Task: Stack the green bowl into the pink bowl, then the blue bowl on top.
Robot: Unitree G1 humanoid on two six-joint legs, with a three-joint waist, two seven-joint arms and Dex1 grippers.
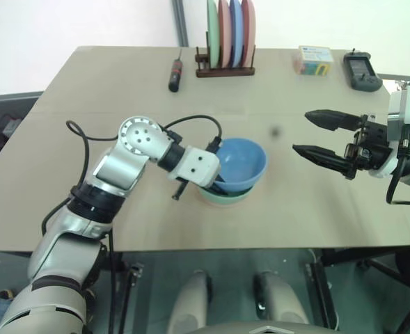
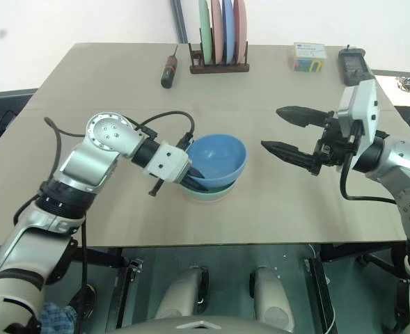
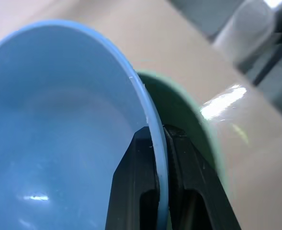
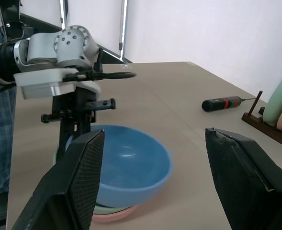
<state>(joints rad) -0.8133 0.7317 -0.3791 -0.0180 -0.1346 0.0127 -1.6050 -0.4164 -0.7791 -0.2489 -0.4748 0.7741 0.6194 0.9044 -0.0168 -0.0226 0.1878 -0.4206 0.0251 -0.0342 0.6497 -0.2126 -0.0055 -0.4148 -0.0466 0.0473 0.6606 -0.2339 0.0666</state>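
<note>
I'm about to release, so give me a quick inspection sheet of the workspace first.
Surface: tan table, flat, bare around the stack.
Job's things: blue bowl tilted on the green bowl; pink bowl underneath.
Clutter: screwdriver, plate rack, small colourful box, black device, all along the far edge.
Grippers: left claw shut on the blue bowl's rim; right claw open, apart from the stack.
Cables: black cable looping over the left wrist.
Surroundings: white wall behind.
</note>
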